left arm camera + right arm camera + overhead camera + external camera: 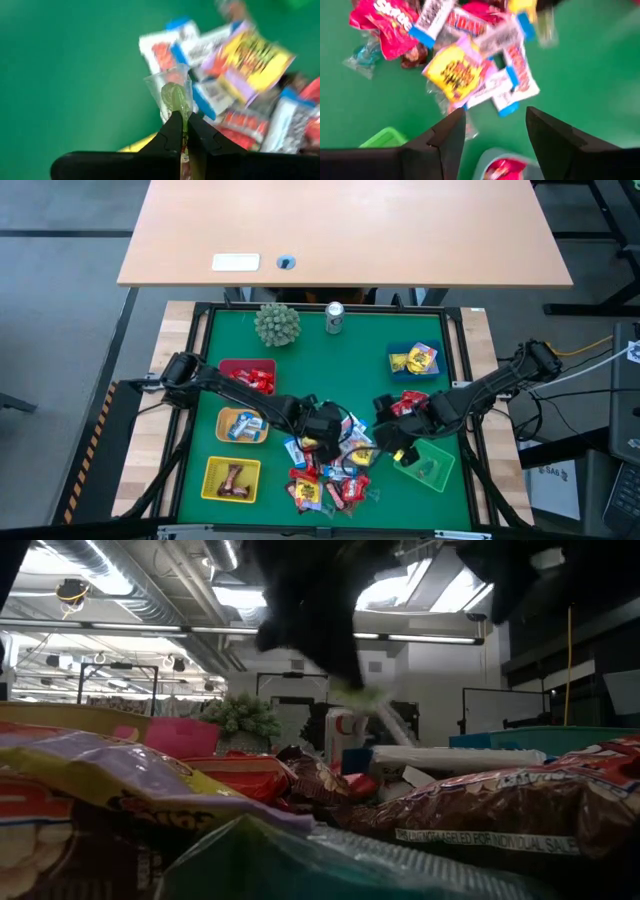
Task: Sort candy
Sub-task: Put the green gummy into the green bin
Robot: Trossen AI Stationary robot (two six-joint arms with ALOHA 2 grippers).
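The left gripper (182,131) pinches a green clear-wrapped sweet (175,97) by its crinkly twist-end; it looks light and slippery. The right gripper (495,131) hovers, fingers spread.

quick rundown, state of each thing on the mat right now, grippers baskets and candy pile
left gripper: shut on a clear-wrapped green candy
right gripper: open, empty, above the pile
loose heap of shiny wrapped candy: unsorted on the green mat
red plastic basket: holds candy
blue plastic basket: holds yellow candy
silver can: upright
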